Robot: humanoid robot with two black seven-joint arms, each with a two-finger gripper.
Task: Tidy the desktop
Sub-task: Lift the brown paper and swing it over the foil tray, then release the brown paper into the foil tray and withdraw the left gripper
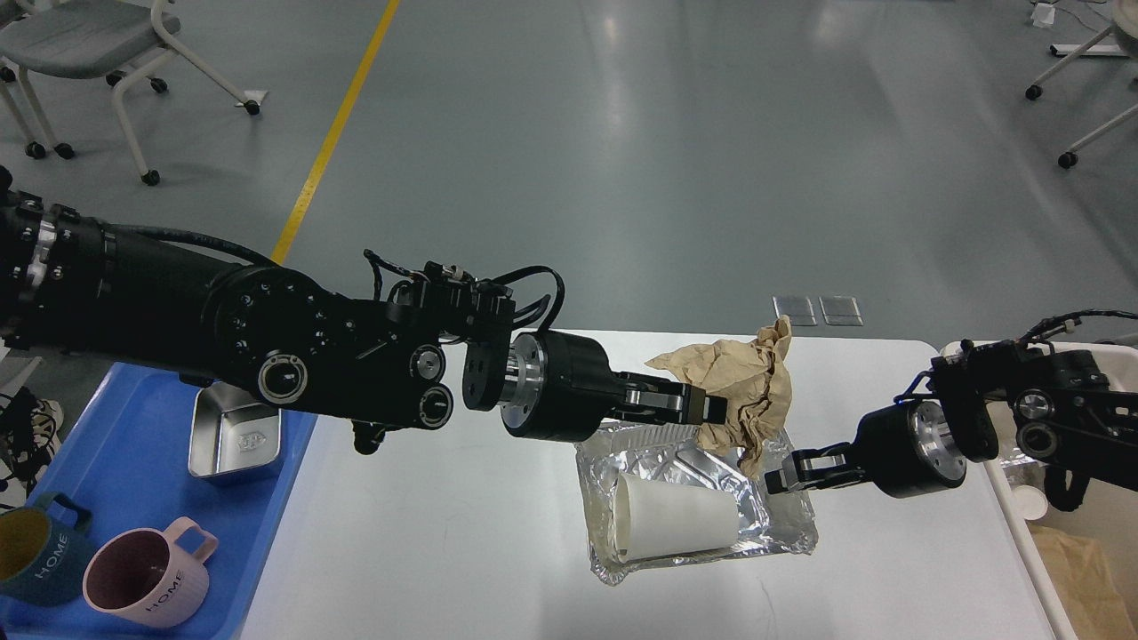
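Left tool [707, 407] outstretched, clamped on crumpled brown paper [742, 391]; right tool [787, 476] low, state unclear.

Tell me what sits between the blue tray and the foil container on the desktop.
Nothing: in the head view the desktop is bare white from the blue tray across to the foil container.

Lab/test floor: grey epoxy floor [676, 151], yellow floor line [333, 133], wheeled chairs [98, 53], floor outlet plates [818, 310].
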